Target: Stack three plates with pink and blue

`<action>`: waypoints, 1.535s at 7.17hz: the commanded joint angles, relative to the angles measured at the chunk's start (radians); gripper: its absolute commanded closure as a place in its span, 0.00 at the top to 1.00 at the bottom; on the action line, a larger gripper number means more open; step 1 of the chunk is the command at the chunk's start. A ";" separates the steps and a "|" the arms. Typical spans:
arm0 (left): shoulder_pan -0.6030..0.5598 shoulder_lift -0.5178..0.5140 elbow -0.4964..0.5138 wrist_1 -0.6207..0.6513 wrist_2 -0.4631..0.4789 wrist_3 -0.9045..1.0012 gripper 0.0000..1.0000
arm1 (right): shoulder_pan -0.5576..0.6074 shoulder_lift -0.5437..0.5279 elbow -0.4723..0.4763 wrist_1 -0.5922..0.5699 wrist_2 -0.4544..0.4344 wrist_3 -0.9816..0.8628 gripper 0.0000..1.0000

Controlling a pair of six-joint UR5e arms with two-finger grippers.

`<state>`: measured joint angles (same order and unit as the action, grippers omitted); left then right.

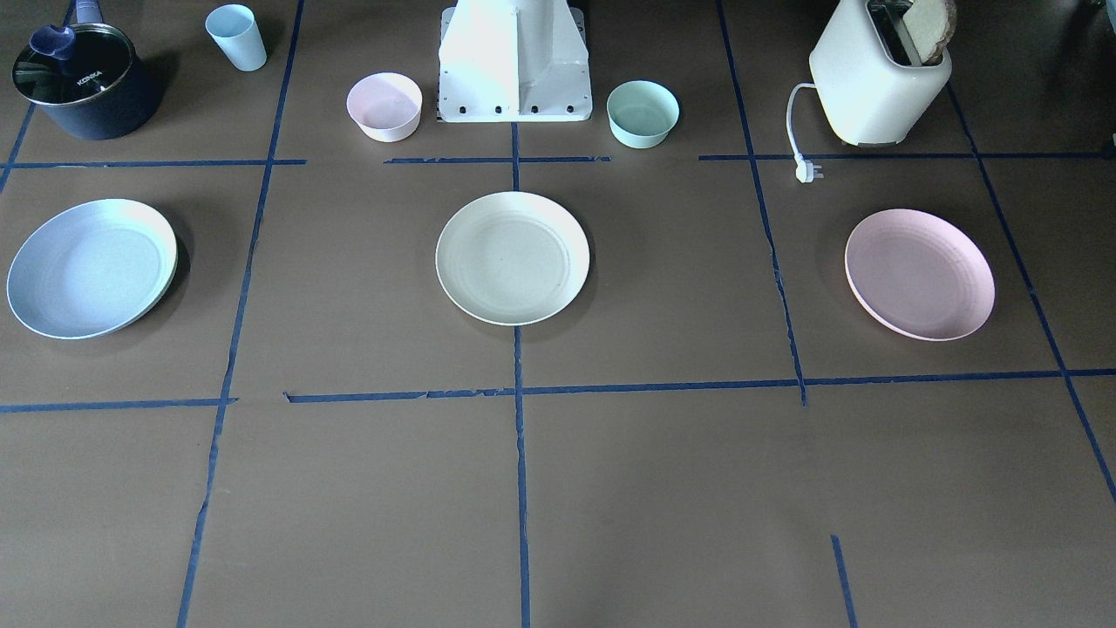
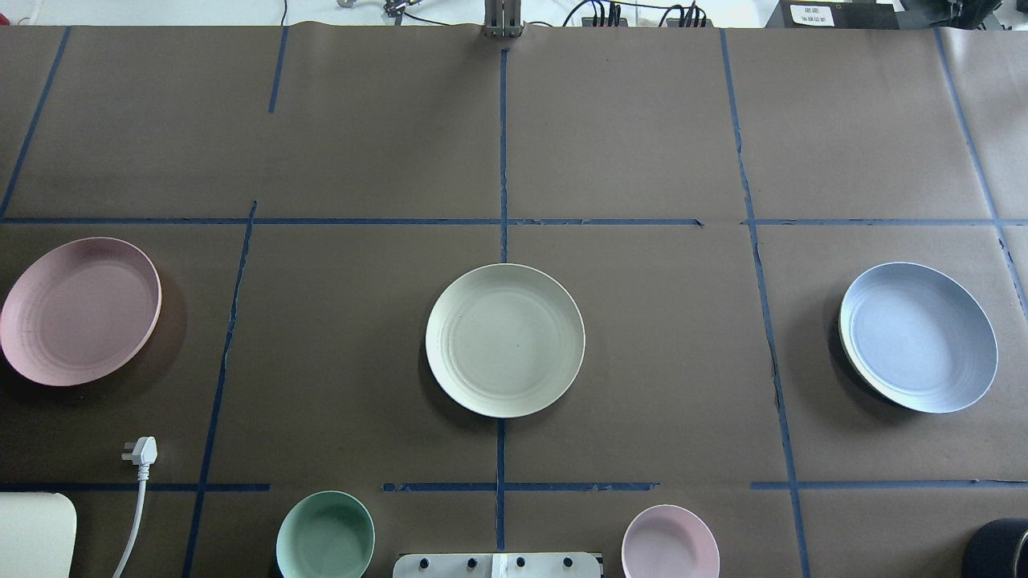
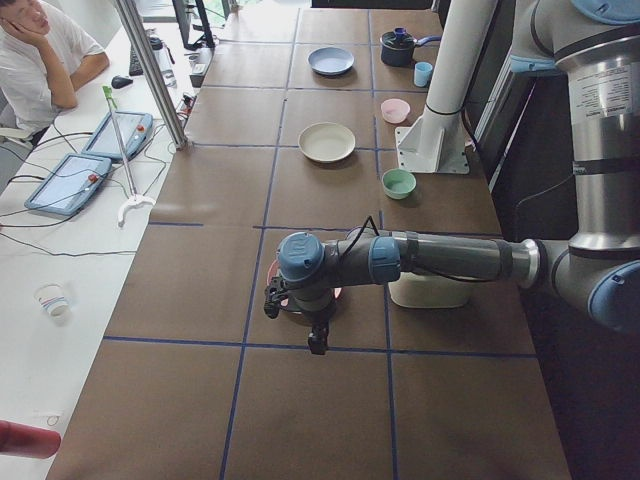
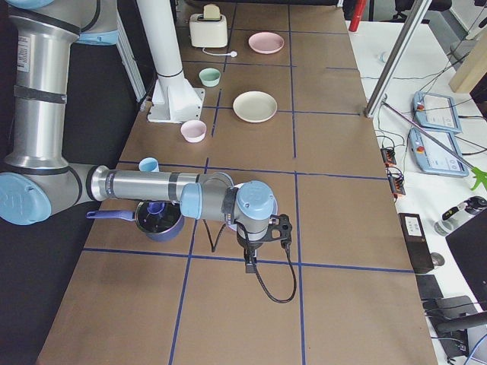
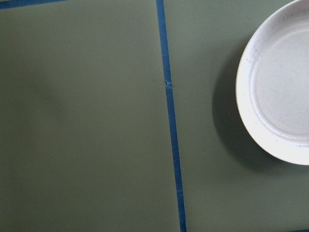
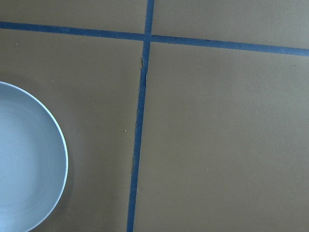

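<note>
Three plates lie apart in a row across the middle of the table. The cream plate [image 1: 513,257] [image 2: 504,339] is in the centre. The pale pink plate [image 1: 920,273] [image 2: 79,310] is on my left side and shows at the right edge of the left wrist view [image 5: 280,92]. The pale blue plate [image 1: 91,266] [image 2: 919,337] is on my right side and shows at the left edge of the right wrist view [image 6: 24,159]. My left gripper [image 3: 318,343] hangs beside the pink plate. My right gripper [image 4: 249,262] hangs beside the blue plate, which the arm hides there. I cannot tell whether either gripper is open.
Near my base [image 1: 514,61] stand a small pink bowl [image 1: 384,106] and a mint-green bowl [image 1: 643,113]. A toaster [image 1: 881,74] with bread and a loose plug [image 1: 808,170] is behind the pink plate. A dark pot [image 1: 83,83] and a blue cup [image 1: 237,37] are behind the blue plate.
</note>
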<state>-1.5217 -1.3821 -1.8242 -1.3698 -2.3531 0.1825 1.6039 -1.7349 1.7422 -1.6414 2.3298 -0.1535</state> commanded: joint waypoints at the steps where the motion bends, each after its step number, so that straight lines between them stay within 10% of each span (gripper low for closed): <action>1: 0.002 -0.008 -0.006 -0.002 0.002 0.000 1.00 | -0.002 0.002 0.002 0.000 0.000 0.002 1.00; 8: 0.073 -0.135 0.054 -0.179 -0.018 -0.144 1.00 | -0.018 0.002 0.017 0.000 0.005 0.005 1.00; 11: 0.321 -0.147 0.404 -0.897 -0.006 -0.722 1.00 | -0.021 0.002 0.017 0.002 0.005 0.005 1.00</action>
<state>-1.2969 -1.5206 -1.5674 -1.9721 -2.3642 -0.2961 1.5850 -1.7333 1.7595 -1.6401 2.3347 -0.1488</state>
